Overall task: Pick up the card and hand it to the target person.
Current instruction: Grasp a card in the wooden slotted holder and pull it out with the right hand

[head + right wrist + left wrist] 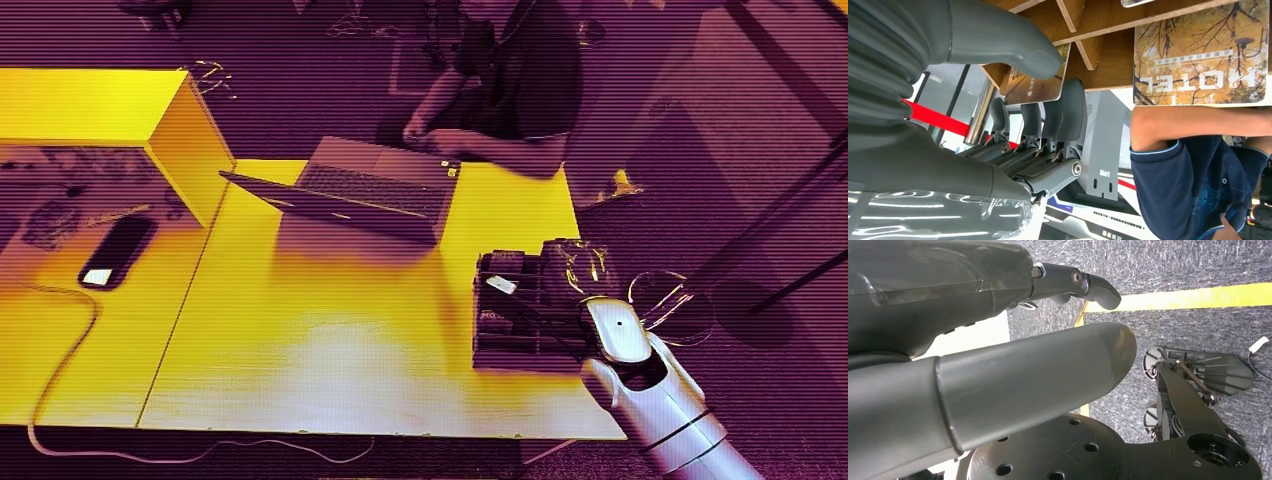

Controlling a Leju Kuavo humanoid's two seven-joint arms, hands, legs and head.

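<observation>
The right hand reaches into the slotted card holder, which stands at the counter's right edge, presumably so that cards stay upright and can be pinched by their free edge. In the right wrist view the thumb lies on one face of the card and the darker fingers on the other; the card looks pinched, though it remains seated between the holder's wooden dividers. The card is thin, rectangular, round-cornered, printed in brownish tones. A neighbouring card in the next slot shows autumn trees and the word HOTEL. Beyond the holder sits a person at a laptop, probably the recipient. The left hand hangs over the floor, holding nothing, its fingers loosely extended.
</observation>
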